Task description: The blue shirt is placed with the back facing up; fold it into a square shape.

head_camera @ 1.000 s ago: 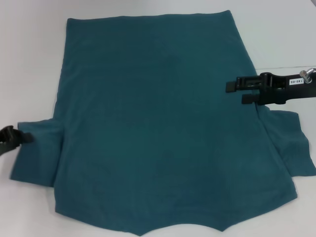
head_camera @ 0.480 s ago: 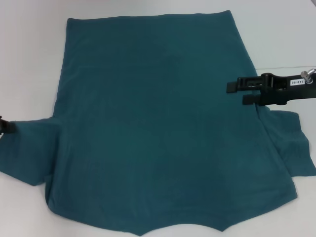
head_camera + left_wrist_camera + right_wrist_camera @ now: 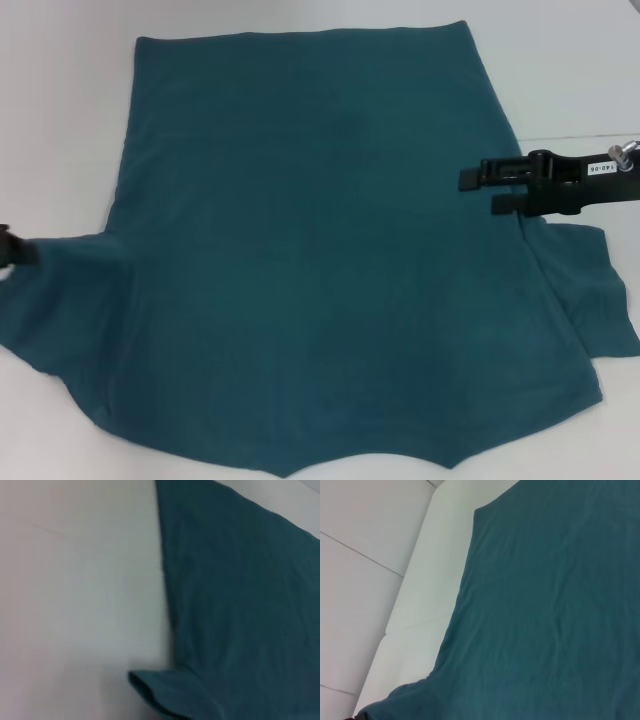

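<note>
Desk (image 3: pixel 60 100) first, since it carries everything: we see a pale, plain surface, and nearly all of its middle is covered by the blue shirt (image 3: pixel 320 250). That shirt lies spread out flat, plain side up, with its straight hem at the far edge and the neckline notch at the near edge, close to us. No body fold shows anywhere; the cloth is one open sheet, so by our reckoning the task stands at its very start, with the square shape wholly ahead.

Next in size come the sleeves. Our right sleeve (image 3: pixel 590 290) rests flat and untouched on the desk. Our left sleeve (image 3: pixel 60 290) is drawn out sideways into a taut point that leads to the left pincer (image 3: pixel 8 250), which sits at the picture's left edge. Only a dark sliver of it shows, but its fingers are shut, and it has hold of the cloth.

Smallest is the right pincer (image 3: pixel 490 188), which hovers over the shirt's right side seam, just beyond the right sleeve. Its two fingers stand parted with a clear gap, and nothing lies between them.

What is left, we judge: both sleeves brought in, the sides folded, then the length folded up.
</note>
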You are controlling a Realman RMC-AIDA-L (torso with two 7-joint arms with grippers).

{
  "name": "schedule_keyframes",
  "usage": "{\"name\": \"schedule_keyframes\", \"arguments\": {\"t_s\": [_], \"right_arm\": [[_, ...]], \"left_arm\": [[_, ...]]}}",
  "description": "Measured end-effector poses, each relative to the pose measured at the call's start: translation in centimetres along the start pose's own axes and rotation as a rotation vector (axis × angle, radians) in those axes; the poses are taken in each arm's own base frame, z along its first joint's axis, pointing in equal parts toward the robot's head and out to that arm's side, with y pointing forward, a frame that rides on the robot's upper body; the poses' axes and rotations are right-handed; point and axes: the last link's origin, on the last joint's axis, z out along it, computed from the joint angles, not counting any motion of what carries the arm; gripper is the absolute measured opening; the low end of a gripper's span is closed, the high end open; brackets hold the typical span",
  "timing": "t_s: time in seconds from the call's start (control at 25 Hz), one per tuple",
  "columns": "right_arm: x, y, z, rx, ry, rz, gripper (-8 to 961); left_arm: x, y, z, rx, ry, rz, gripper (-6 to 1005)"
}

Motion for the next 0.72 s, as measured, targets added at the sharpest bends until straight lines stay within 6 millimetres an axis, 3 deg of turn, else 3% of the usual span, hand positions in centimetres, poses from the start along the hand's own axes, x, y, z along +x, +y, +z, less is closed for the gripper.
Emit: {"name": "schedule_keyframes", "arguments": {"t_s": [0.44,0.72], "right_arm": [[0.0,0.1,0.1,-0.002,0.004,-0.001,884],[0.1,0.1,0.1,-0.003,0.007,0.000,885]], "left_arm": [[0.5,7.1,1.8,-0.116,-0.200,0.022,4],[1.1,10.3,3.9,-0.140,-0.204,0.049,6]]}}
